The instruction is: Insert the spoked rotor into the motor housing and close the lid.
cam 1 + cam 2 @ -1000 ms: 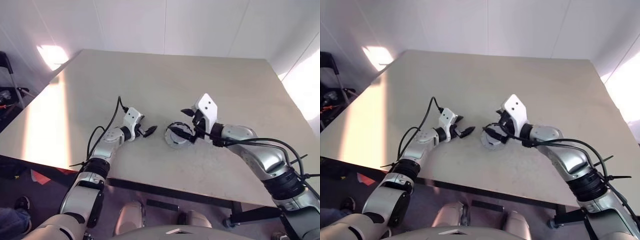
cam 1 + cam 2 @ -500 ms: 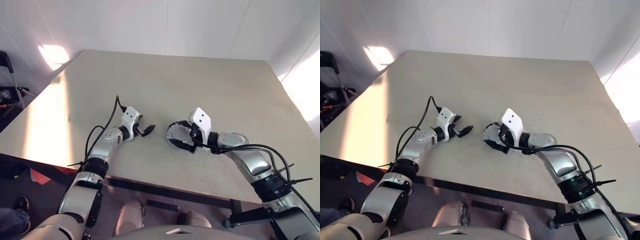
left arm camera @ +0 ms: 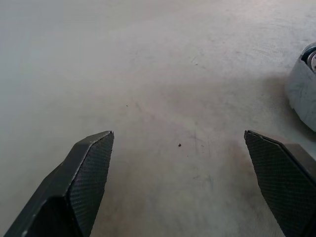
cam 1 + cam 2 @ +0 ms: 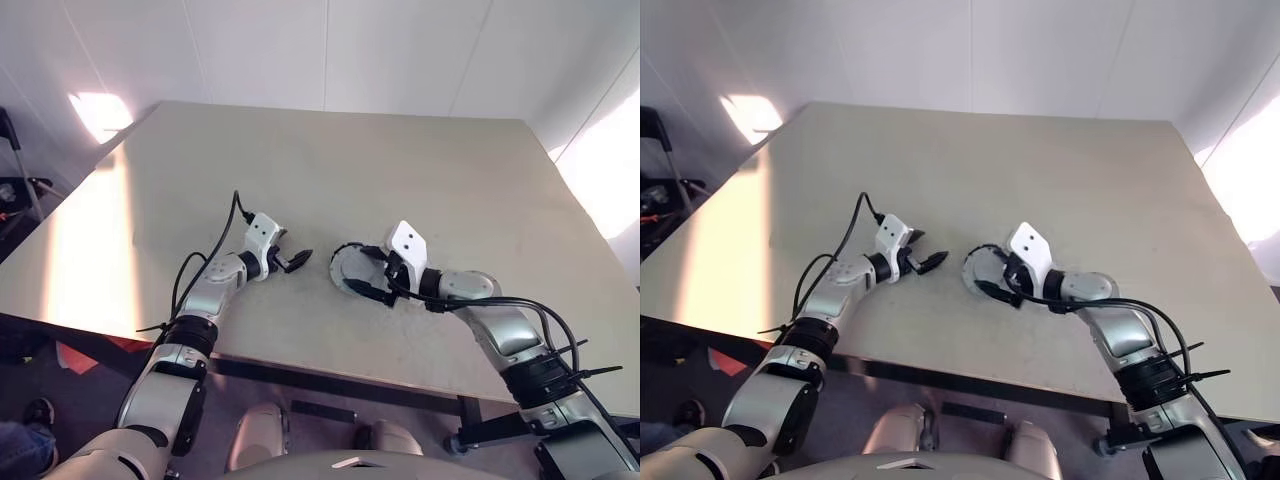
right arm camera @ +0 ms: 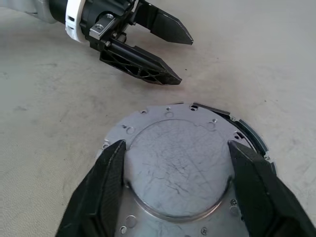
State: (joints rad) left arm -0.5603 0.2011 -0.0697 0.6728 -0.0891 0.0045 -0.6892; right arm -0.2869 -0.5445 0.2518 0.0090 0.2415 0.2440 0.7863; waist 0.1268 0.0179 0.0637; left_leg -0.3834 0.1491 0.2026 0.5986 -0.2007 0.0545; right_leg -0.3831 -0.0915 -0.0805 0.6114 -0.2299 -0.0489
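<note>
Near the lower centre of the head view, the right gripper [image 4: 365, 277] has its fingers spread around a round silver disc, probably the lid [image 5: 177, 165], lying flat on the beige table [image 4: 400, 180]. Just left of it, the left gripper [image 4: 297, 261] hovers wide open and empty, with bare table behind them up to the white wall [image 4: 330, 50].

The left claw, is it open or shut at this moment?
Open. The left claw has its two black fingers standing far apart, with only bare table between them and nothing held.

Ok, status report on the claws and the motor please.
Left claw open, empty. Right claw straddling the lid, fingers at its rim. Nothing in the way.
</note>
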